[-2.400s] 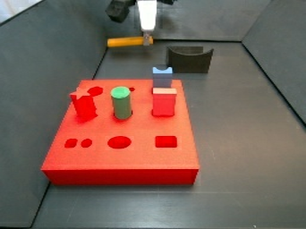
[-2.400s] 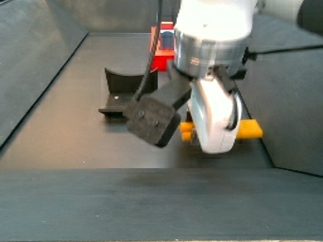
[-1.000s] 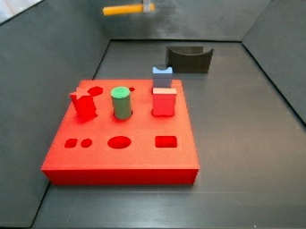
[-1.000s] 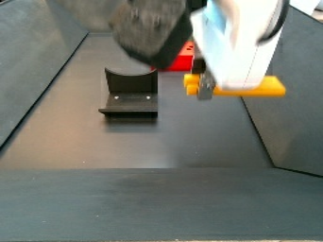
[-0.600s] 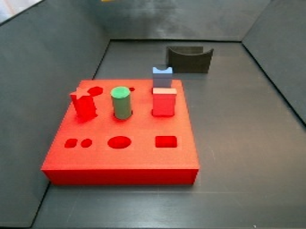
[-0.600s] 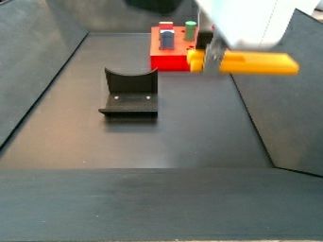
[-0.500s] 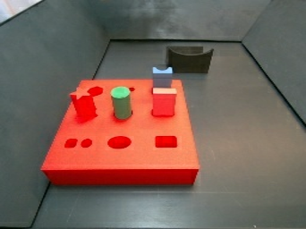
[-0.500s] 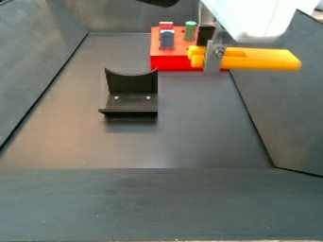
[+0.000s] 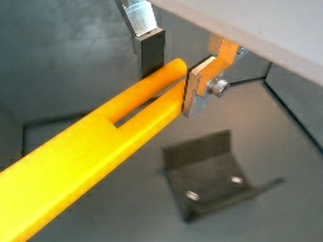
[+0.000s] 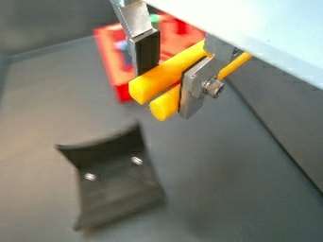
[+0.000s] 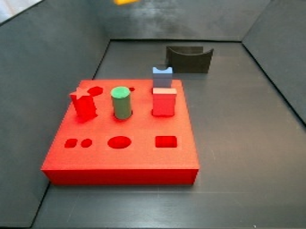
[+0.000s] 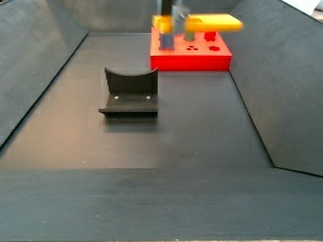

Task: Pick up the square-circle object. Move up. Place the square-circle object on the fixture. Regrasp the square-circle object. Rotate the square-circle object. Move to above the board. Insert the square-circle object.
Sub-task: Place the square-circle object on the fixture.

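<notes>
The square-circle object (image 9: 101, 142), a long yellow-orange rod, is held level between the gripper's two fingers, crosswise to them, in both wrist views. My gripper (image 9: 173, 68) is shut on it near one end (image 10: 167, 80). In a side view the rod (image 12: 212, 22) and gripper (image 12: 177, 15) hang high, in front of the red board (image 12: 192, 60). The other side view shows only a yellow tip (image 11: 125, 3) at the top edge. The dark fixture (image 9: 212, 178) with its U-shaped notch stands on the floor below the gripper (image 10: 171, 76). The fixture (image 12: 128, 92) holds nothing.
On the board (image 11: 120, 148) stand a green cylinder (image 11: 121, 101), a red square peg (image 11: 164, 100) and a red star-like peg (image 11: 84, 105). A blue-grey block (image 11: 163, 76) sits on the board too, the fixture (image 11: 189, 58) further back. Sloped grey walls ring the floor.
The gripper has risen with the rod and shifted across the box; in a side view the rod now sits higher and further left, in front of the board.
</notes>
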